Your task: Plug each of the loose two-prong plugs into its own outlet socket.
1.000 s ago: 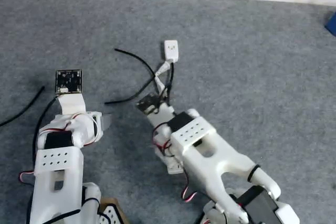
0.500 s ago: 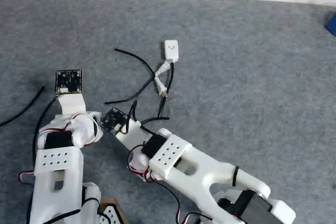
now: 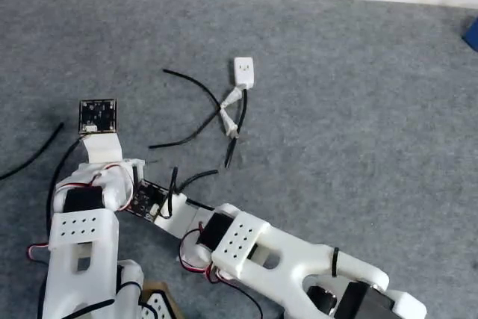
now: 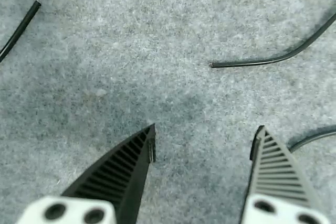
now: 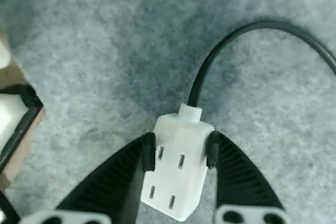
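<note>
Currently the right gripper [image 5: 181, 149] is clamping a white outlet block [image 5: 176, 182] by its sides, with its black cord [image 5: 220, 45] curving off across the grey carpet [image 3: 358, 72]. From above, the wrist is hiding the block. Beside it the left gripper [image 4: 205, 142] is hovering spread wide, grasping nothing, near a loose cable end [image 4: 252, 62]. A second outlet [image 3: 243, 72] is lying mid-carpet.
</note>
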Robot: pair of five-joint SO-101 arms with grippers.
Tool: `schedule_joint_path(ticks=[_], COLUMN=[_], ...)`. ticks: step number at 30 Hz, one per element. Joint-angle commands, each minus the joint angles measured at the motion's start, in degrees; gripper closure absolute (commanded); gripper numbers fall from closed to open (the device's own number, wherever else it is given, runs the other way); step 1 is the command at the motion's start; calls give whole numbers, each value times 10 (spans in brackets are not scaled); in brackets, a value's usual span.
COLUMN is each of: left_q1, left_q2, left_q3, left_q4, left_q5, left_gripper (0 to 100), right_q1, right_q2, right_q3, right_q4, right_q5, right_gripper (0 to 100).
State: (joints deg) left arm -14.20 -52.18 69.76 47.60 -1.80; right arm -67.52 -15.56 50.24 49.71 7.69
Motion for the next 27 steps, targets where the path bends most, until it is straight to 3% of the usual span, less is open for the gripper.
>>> schedule_joint_path(ticks=[1,7,12,15,21,27], left_q1=[6,6,6,6,6,6], left_q2=[-7,-7,-7,-7,-7,-7], left_q3=[-1,-1,-1,1,1,1], left_q4=[-7,-7,-7,-9,-9,-10], left_q5=[-6,-6,-6,-6,-6,-6], left_gripper=[702,702,702,702,702,702], right_q1=[-23,-19,80,122,124,95], right_q2=[0,7,7,7,7,0], right_q3=[9,12,12,29,73,73], right_q4=[-11,29,36,35,38,102], right_q5=[10,39,35,133,302,272], right_gripper=[942,950,946,919,787,787])
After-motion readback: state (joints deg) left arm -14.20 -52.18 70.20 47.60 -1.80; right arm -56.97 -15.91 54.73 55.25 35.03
